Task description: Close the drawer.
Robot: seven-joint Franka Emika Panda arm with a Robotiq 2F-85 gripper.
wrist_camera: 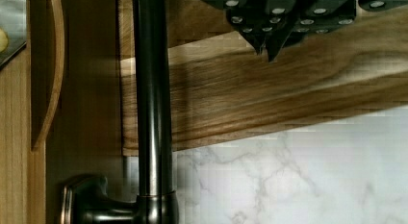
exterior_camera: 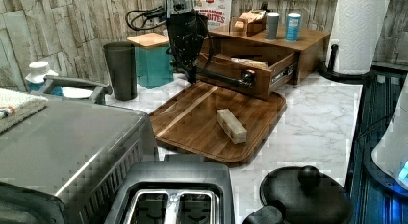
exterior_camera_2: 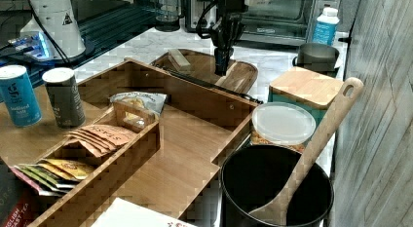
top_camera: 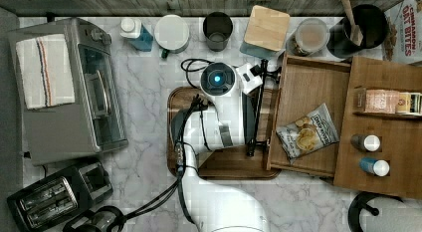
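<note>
One drawer (top_camera: 308,87) is seen pulled open, a chip bag (top_camera: 307,131) inside. The hand (wrist_camera: 266,46), fingertips together, is held beside its dark handle bar (wrist_camera: 151,99).

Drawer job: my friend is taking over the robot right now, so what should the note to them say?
Gripper: fingers look shut, holding nothing, beside the dark handle bar, not touching it.
Drawer: pulled out of the cabinet, with a chip bag inside; its front hangs over the wooden tray.
Done: nothing yet.
Left: push the drawer front until it shuts.
</note>
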